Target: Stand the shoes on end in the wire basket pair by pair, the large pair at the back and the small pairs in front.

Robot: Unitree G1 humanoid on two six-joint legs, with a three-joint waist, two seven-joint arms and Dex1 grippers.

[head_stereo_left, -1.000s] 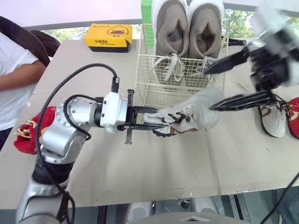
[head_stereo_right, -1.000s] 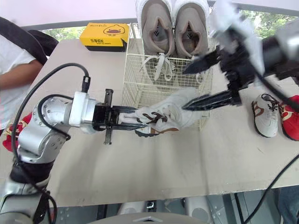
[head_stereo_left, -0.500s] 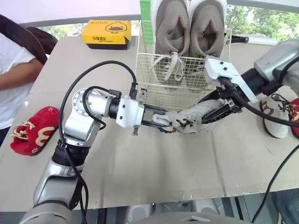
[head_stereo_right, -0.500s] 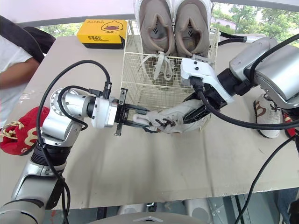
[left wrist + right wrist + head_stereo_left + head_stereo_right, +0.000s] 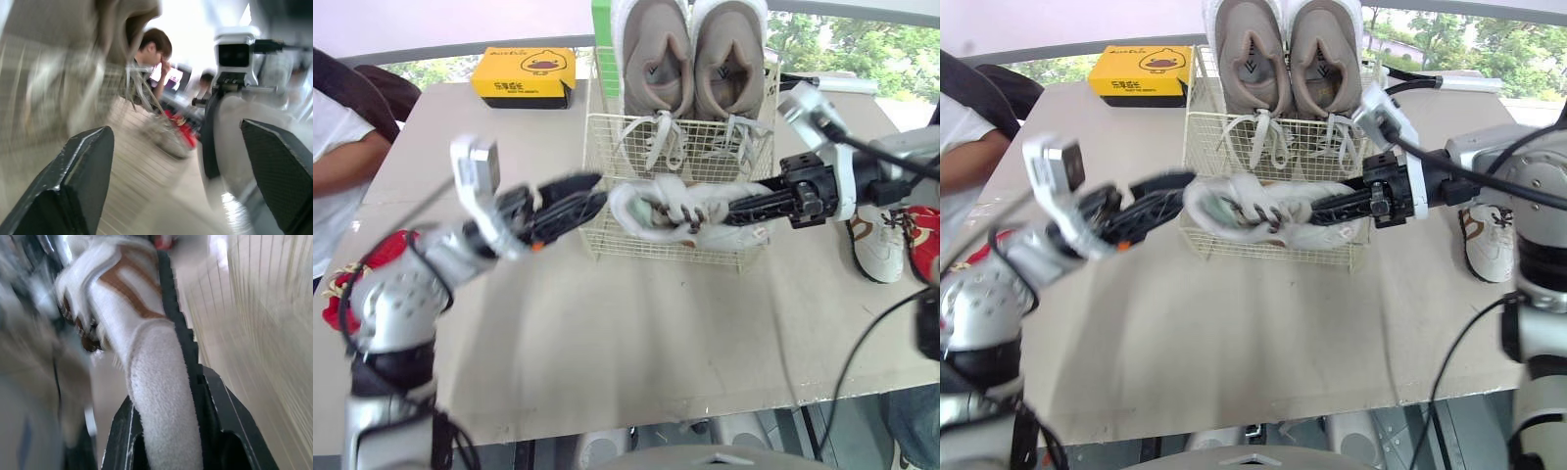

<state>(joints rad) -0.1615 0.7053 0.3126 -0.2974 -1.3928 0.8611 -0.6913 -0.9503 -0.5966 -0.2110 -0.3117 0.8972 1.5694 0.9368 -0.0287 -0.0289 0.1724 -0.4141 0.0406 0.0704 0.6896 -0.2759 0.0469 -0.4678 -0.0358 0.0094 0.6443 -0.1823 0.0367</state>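
A small white shoe with brown trim (image 5: 668, 208) hangs level in front of the wire basket (image 5: 636, 147), and my right gripper (image 5: 710, 211) is shut on it from the right. In the right wrist view the shoe (image 5: 142, 333) runs out between the two black fingers (image 5: 122, 435). My left gripper (image 5: 590, 193) is open just left of the shoe, apart from it, with its fingers (image 5: 83, 181) spread wide. The large beige pair (image 5: 690, 59) stands on end at the back of the basket.
A matching white and brown shoe (image 5: 879, 245) and a red shoe (image 5: 927, 240) lie at the table's right edge. Another red shoe (image 5: 347, 289) lies at the left, partly behind my left arm. A yellow box (image 5: 524, 76) sits at the back left. A person (image 5: 337, 147) sits at the left.
My right gripper has shut on the white shoe and holds it in front of the basket. My left gripper has let go of it, opened, and drawn back to the left.
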